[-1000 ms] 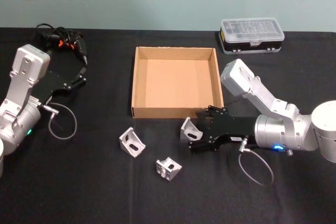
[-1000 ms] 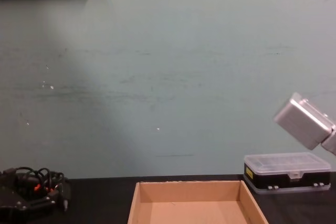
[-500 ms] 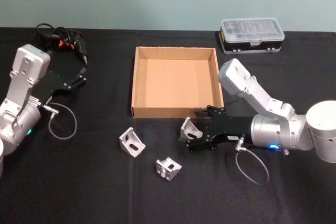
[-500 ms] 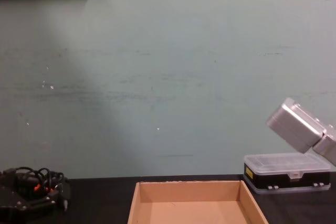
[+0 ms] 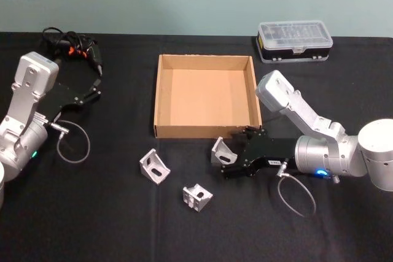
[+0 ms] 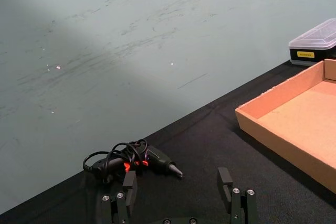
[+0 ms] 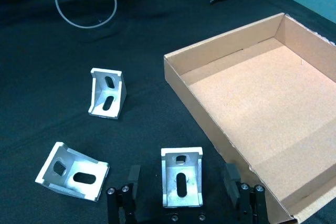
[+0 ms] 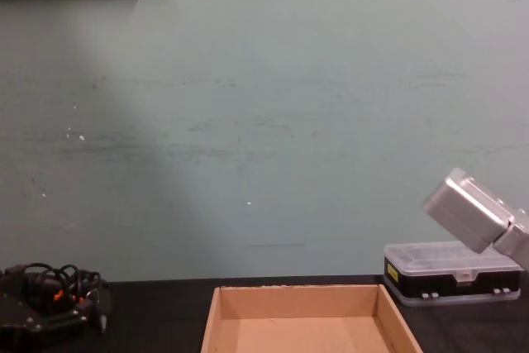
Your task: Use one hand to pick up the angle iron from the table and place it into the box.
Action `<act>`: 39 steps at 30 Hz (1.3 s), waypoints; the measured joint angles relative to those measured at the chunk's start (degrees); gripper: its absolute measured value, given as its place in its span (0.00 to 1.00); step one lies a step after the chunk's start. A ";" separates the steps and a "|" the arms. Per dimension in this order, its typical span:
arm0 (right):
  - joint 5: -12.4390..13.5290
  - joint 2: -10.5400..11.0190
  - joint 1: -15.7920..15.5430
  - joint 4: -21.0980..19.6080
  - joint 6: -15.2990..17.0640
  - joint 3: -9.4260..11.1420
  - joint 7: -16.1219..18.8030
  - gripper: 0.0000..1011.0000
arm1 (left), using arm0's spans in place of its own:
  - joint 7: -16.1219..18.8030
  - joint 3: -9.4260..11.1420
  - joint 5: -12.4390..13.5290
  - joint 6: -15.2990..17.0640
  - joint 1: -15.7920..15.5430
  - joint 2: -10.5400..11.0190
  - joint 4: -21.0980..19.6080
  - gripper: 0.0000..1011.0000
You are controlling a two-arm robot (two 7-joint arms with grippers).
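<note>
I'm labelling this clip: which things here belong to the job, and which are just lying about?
Job: right gripper, open around one angle iron; two more angle irons; box; table.
Lying about: lidded case; screwdriver; left gripper, parked nearby.

The box is placed in the middle of the desk. Behind it to the right a lidded case is set, and at the far left a corded tool. Before the box's front wall, one angle iron is found between the spread fingers of the right gripper. A second angle iron is laid to its left, a third angle iron nearer the front edge. The left gripper is held near the corded tool.
</note>
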 joint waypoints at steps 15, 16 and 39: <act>0.27 -1.06 0.10 1.82 -0.01 -0.14 0.25 0.99 | 0.00 0.00 0.00 0.00 0.00 0.00 0.00 0.99; 0.30 -1.12 0.10 1.86 -0.02 -0.14 0.24 0.99 | 0.00 0.00 0.00 0.00 0.00 0.00 0.00 0.99; -0.09 -1.47 -0.64 1.59 -0.73 0.82 -1.31 0.58 | 0.00 0.00 0.00 0.00 0.00 0.00 0.00 0.99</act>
